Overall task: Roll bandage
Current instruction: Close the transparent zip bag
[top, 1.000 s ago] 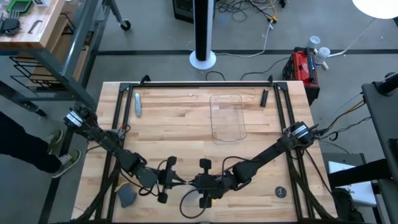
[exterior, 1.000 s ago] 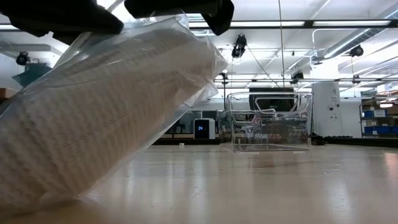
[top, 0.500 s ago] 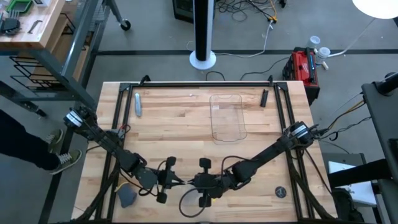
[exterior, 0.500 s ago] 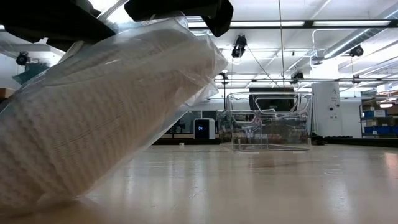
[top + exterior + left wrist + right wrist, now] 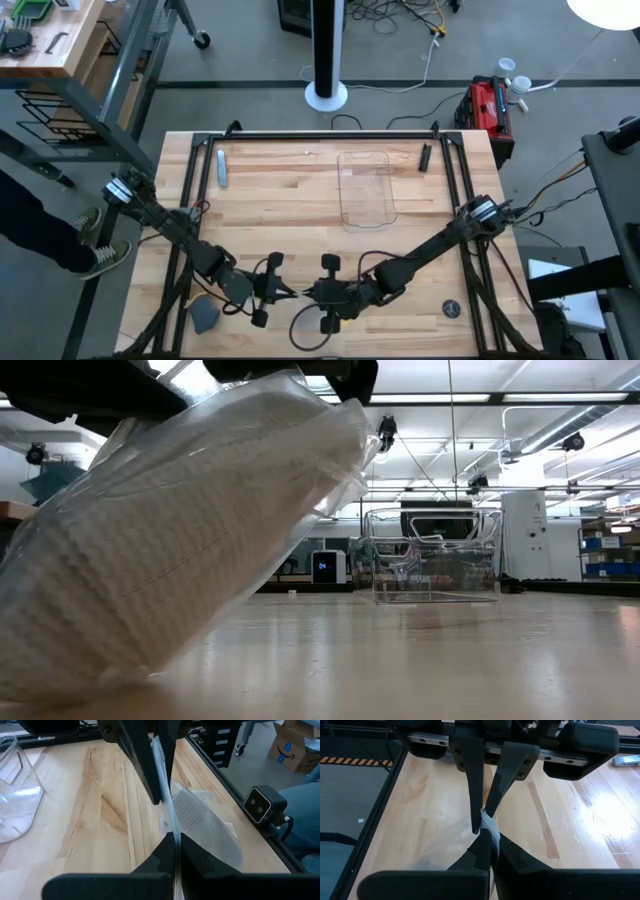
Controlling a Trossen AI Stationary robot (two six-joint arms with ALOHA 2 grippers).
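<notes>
Near the worktop's (image 5: 300,210) front edge, we had both grippers, left (image 5: 288,292) and right (image 5: 308,292), clamped on the crinkly clear plastic wrapper (image 5: 300,420) holding the white gauze bandage (image 5: 170,550); pulling apart gently should avoid tearing the gauze.

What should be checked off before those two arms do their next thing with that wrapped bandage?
1. Left gripper shut on the wrapper edge: ok.
2. Right gripper shut on the same edge, facing the left one: ok.
3. Bandage out of the wrapper: not ok, it is inside.
4. Wrapper torn open: cannot tell.
5. Wrapper's low end resting on the table: ok, it is tilted.
6. Tray apart from both grippers: ok.
</notes>
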